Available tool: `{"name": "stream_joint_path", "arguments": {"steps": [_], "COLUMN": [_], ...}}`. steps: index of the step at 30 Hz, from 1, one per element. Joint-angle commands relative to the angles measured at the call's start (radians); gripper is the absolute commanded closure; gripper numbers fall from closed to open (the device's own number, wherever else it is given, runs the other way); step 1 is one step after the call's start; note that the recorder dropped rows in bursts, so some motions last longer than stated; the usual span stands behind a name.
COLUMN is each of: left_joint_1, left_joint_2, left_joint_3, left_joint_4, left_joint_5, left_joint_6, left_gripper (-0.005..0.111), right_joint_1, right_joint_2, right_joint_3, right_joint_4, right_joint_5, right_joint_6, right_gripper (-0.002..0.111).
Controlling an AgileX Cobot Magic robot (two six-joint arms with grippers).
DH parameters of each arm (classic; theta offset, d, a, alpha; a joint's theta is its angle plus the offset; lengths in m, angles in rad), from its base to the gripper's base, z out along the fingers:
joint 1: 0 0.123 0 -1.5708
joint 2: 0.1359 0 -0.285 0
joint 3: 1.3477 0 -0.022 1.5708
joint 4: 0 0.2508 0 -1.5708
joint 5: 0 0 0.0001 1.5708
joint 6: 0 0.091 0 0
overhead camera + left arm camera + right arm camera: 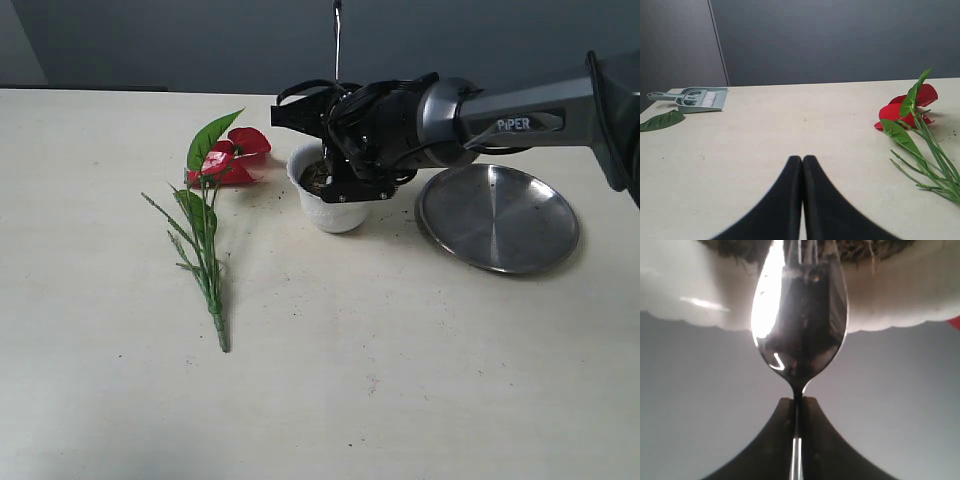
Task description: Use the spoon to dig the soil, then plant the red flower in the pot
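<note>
**Right gripper with the spoon at the pot; the red flower lies alongside.**

The right fingers are clenched on the spoon's thin handle. In the right wrist view its tined tip meets the soil just inside the pot's scalloped rim. In the exterior view the gripper's dark body covers most of the pot's mouth and hides the spoon's bowl; only the handle shows, rising above it. The flower lies flat on the table left of the pot, with its bloom just beside the pot and its stem trailing towards the camera. A round steel plate sits just right of the pot. The left gripper is pressed closed on nothing, high over bare table, well apart from a grey dustpan and a loose leaf.
</note>
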Motion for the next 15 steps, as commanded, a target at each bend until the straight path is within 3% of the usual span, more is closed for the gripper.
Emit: {"name": "stream_joint_path", "arguments": {"steps": [1,15], "left_joint_1": [0.001,0.001], "left_joint_2": [-0.005,-0.005], "left_joint_3": [0.005,0.005], "left_joint_4": [-0.002,-0.002], "left_joint_5": [0.002,0.002], "left_joint_6": [-0.002,-0.002], "left_gripper": [0.106,0.106], "right_joint_1": [-0.004,0.013], "right_joint_2": [0.004,-0.007], "right_joint_3": [-0.004,0.059], "right_joint_4": [-0.010,-0.010], "right_joint_5": [-0.018,-0.008], "right_joint_6": [-0.009,-0.010], "right_gripper": [0.109,0.109]}}
